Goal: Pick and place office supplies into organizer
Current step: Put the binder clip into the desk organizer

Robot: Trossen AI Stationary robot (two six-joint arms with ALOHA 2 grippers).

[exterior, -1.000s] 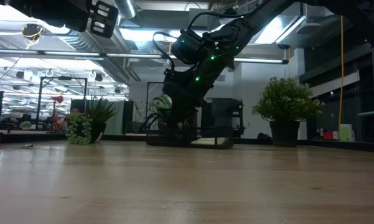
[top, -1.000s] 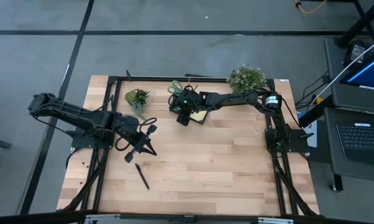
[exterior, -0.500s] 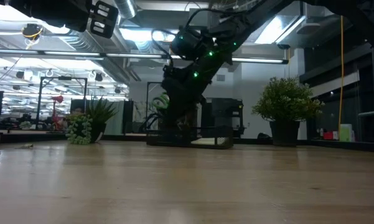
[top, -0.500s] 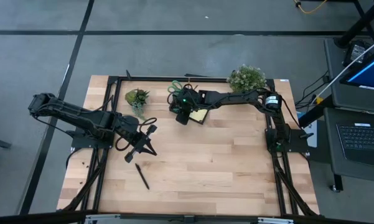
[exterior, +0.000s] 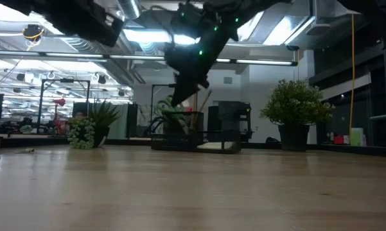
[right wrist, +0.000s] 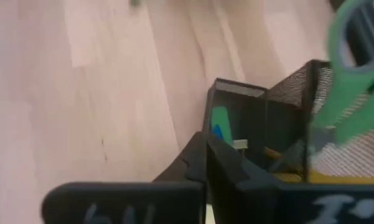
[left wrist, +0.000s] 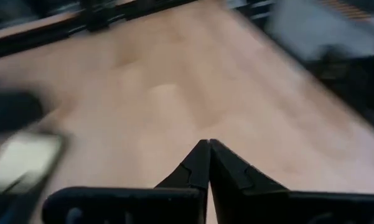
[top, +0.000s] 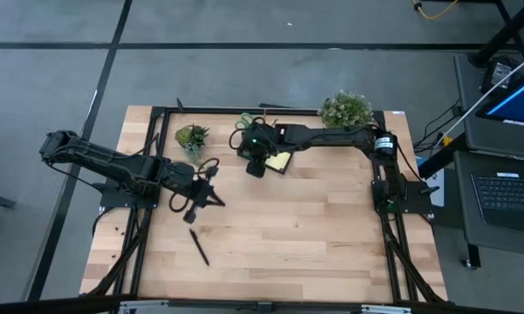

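Your two arms are dark, jointed links trailing looped black cables. The right arm [top: 331, 135] carries green indicator lights near its wrist and a white-labelled joint by its base; the left arm [top: 113, 166] is plain black. Each gripper's fingers [left wrist: 202, 165] taper to black, wedge-shaped tips.

Table [top: 314, 227] — pale wood planks, smooth, satin sheen. Organizer [right wrist: 280, 118] at 12 o'clock — black wire mesh, matt. Scissors [right wrist: 355, 93] handles: green plastic, smooth. Gripper fingers [left wrist: 196, 171]: matt black plastic.
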